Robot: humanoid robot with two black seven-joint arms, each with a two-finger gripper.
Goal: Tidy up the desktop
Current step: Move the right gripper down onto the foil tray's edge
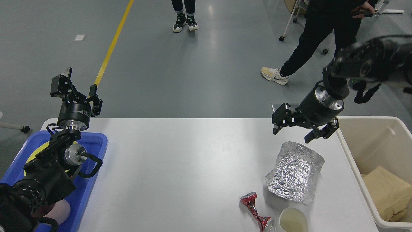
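Note:
The white desktop (180, 167) fills the lower half of the head view. On its right part lie a crumpled silver foil container (294, 172), a crushed red can (256, 212) and a paper cup (293, 220) at the front edge. My right gripper (291, 132) hangs open high above the desktop, near the far edge of the foil container, nothing between its fingers. My left gripper (75, 88) stands open and empty, raised above the far left corner of the desktop.
A blue tray (91, 180) with a yellow plate sits at the left under my left arm. A beige bin (357, 161) holding tan paper stands at the right edge. People walk on the grey floor beyond the desktop.

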